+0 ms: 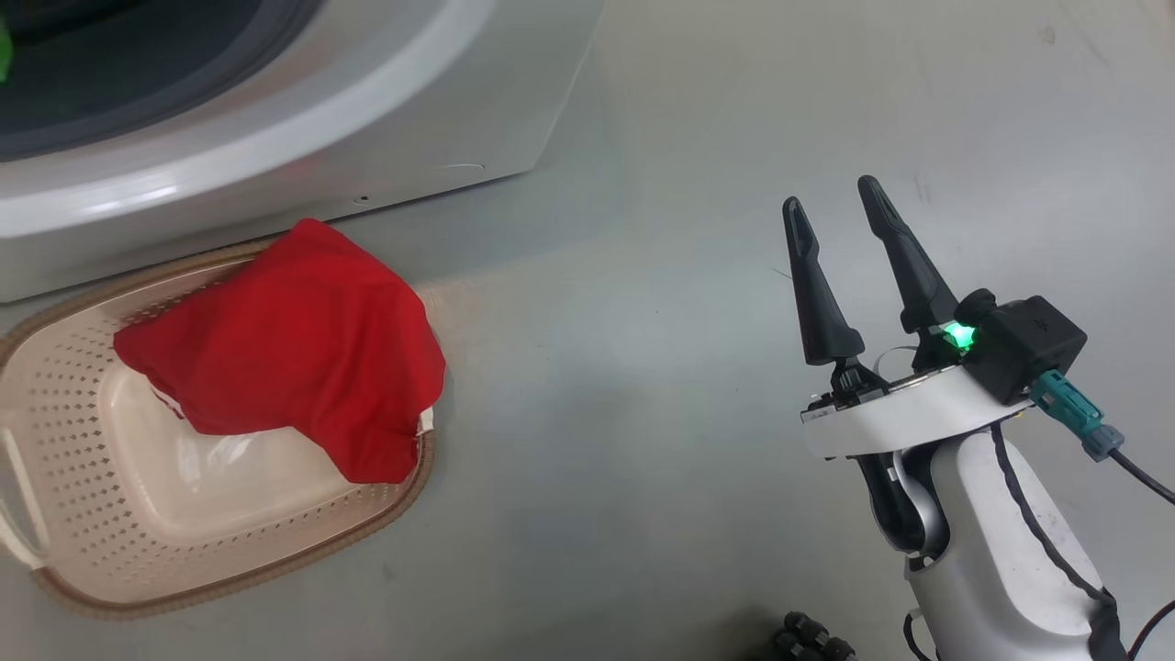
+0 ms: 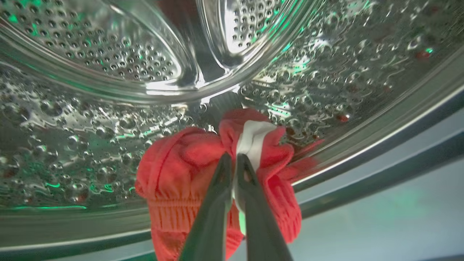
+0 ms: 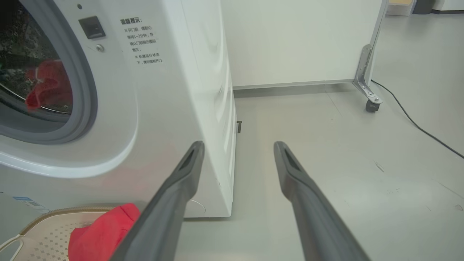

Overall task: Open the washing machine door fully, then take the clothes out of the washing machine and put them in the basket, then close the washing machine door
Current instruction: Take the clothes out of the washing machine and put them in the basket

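Unloading: left end effector [image 2: 233,156] clamps red, white-striped fabric garment [image 2: 174,174] inside steel drum [image 2: 90,145], right end effector [image 1: 830,193] stands apart; next, withdraw it to cream perforated plastic basket [image 1: 83,514].

head: we looked down at the basket [image 1: 55,431], left | left wrist: we sat close inside the drum [image 2: 108,54] | right wrist: we looked low past the washing machine [image 3: 174,90], sharing the basket

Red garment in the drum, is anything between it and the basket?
Nothing visible. The left gripper is shut on the red garment near the drum's open mouth. The basket sits on the floor just below the washing machine's front, a second red garment draped over part of it, the rest free.
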Controlling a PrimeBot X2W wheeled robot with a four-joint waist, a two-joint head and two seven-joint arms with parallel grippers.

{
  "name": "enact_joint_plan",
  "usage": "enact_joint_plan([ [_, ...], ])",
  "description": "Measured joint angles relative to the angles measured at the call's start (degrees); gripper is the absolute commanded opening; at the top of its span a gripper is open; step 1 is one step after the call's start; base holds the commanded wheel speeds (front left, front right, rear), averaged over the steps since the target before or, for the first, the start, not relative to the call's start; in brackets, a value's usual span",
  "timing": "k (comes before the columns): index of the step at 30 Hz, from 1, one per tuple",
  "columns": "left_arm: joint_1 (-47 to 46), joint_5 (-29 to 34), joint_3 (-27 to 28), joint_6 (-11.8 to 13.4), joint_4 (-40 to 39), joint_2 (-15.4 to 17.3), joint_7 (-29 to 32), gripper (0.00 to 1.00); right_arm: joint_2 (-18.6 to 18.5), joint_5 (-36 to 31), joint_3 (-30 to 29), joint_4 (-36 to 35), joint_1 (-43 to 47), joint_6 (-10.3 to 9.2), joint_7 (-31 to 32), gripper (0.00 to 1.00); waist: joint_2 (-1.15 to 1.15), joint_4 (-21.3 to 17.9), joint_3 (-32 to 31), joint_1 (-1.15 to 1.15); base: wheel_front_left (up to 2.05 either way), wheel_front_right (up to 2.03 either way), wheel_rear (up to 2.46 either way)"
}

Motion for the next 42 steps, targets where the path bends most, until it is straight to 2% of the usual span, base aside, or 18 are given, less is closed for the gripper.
enact_joint_plan([
  [7, 2.7, -0.1, -0.3, -0.2, -3.5, -2.2, -8.4, 0.0, 0.0, -2.3, -0.9, 0.8, 0.0, 0.44, 0.0, 1.0, 0.0, 2.3, -2.3, 0.0, 0.0, 0.0, 0.0],
  [17, 11.3, -1.5, 0.6, -0.6, -9.9, -5.6, -20.2, 0.0, -0.1, -3.9, -1.5, 1.6, 1.2, 0.53, 0.0, 1.0, 0.0, 5.7, -6.5, 0.0, 0.0, 0.0, 0.0],
  [18, 13.7, -1.5, 1.0, -0.1, -11.3, -6.0, -22.8, 0.0, -0.1, -4.0, -1.5, 1.9, 2.1, 0.62, 0.0, 1.0, 0.0, 6.3, -7.5, 0.0, 0.0, 0.0, 0.0],
  [26, 23.3, -1.9, 1.8, 2.1, -16.8, -9.3, -31.4, 0.0, -0.1, -5.2, -2.4, 3.0, 5.6, 0.94, 0.0, 1.0, 0.0, 8.6, -12.0, 0.0, 0.0, 0.0, 0.0],
  [36, 32.5, -1.9, 1.4, 4.5, -24.9, -13.7, -39.5, 0.0, -1.2, -6.7, -2.3, 3.8, 9.6, 0.97, 0.0, 1.0, 0.0, 12.7, -17.4, 0.0, 0.0, 0.0, 0.0],
  [42, 38.7, -1.8, -1.2, 4.6, -27.3, -15.5, -40.1, 0.0, -1.3, -7.0, -1.9, 4.0, 11.6, 1.01, 0.0, 1.0, 0.0, 15.3, -20.1, 0.0, 0.0, 0.0, 0.0],
])
